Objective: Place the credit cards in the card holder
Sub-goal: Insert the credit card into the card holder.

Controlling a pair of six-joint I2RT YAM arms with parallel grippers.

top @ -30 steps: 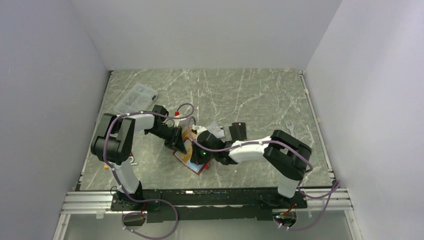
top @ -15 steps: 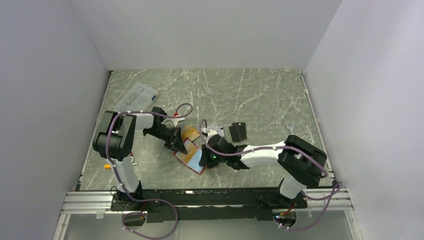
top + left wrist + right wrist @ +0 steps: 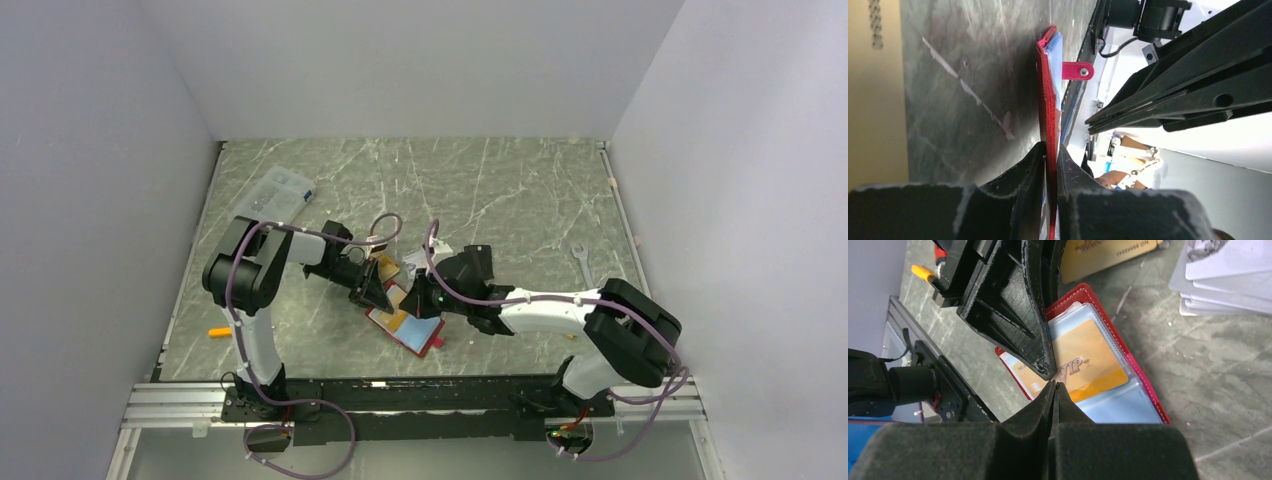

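Marble table (image 3: 520, 190) is seen from above with two arms meeting at its centre. Card holder (image 3: 1143, 390), red and lying open, is pinched at one edge by the left gripper (image 3: 1050, 150). One gold card (image 3: 1083, 365) is seated in a clear pocket. Right gripper (image 3: 1054, 385), fully closed and empty, touches it. At twelve o'clock one gold card (image 3: 1108, 255) waits; at one o'clock, a silver stack (image 3: 1228, 275) of roughly four.

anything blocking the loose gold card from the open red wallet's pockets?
Partly. The left tool is clamped on the red leather card holder's edge, between it and the loose gold plastic card. One pocket already holds a gold VIP card; the lower clear pocket looks free.
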